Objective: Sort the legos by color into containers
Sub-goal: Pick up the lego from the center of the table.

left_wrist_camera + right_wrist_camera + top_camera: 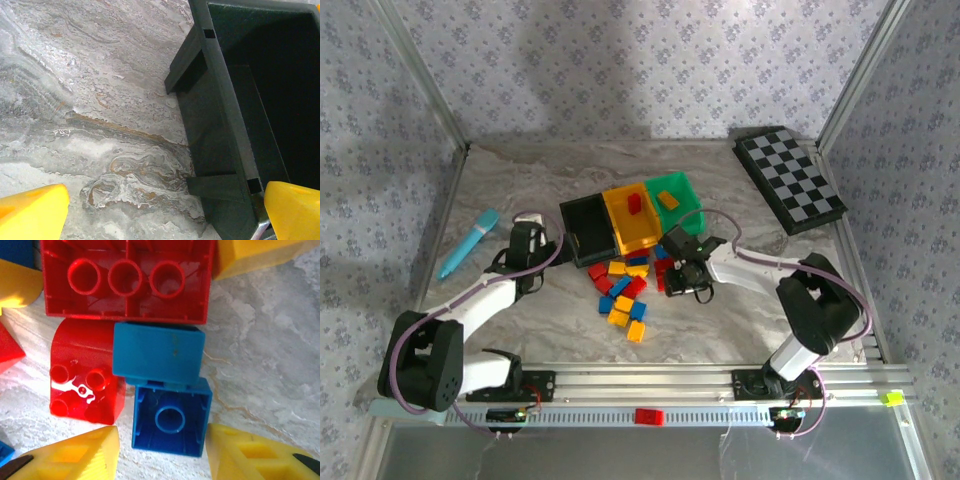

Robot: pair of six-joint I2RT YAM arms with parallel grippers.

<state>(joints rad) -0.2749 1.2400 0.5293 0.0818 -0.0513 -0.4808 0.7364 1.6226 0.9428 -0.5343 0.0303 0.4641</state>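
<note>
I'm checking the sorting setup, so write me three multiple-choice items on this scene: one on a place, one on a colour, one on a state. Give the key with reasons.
1. Where does the cyan marker lie relative to the black bin?
A. inside it
B. to its left, on the table
C. to its right

2. What colour is the brick in the yellow bin?
A. blue
B. yellow
C. red

3. How do the jaws of the left gripper stand?
A. open, holding nothing
B. shut on a brick
C. shut on the marker

Key:
1 B: the top view shows the marker lying apart from the bin, on its left.
2 C: a red brick lies inside the yellow bin.
3 A: the left wrist view shows its fingers wide apart over bare table beside the black bin.
</note>
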